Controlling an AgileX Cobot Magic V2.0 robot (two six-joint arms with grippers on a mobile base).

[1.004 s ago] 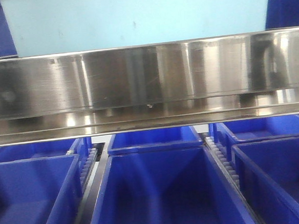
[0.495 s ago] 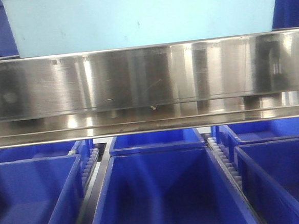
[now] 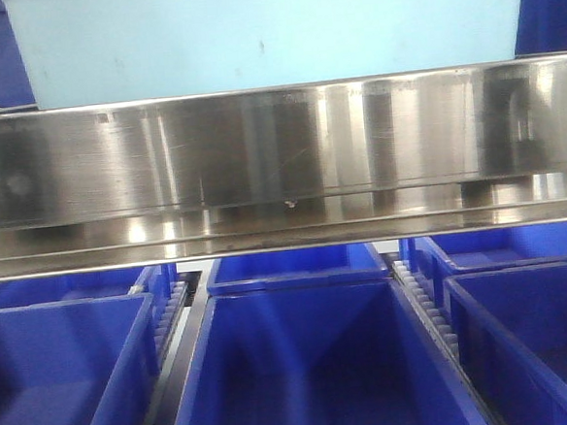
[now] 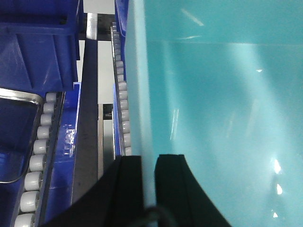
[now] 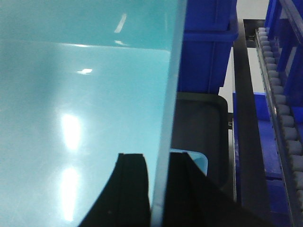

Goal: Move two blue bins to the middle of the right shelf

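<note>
A: Shifted slightly right since earlier: pale-blue rigid plastic bin, raised just above brushed steel shelf rail.
B: Grips?
A: Both clamped: left gripper on left wall, right gripper on right wall. Probably light, stiff and slick, so hold it at the rims.

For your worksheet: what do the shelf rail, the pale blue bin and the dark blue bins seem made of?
Shelf rail: likely brushed stainless steel, streaky mirror reflections.
Pale blue bin: seemingly smooth moulded plastic, glossy highlights.
Dark blue bins: probably plastic too, uniform colour, soft sheen.
</note>
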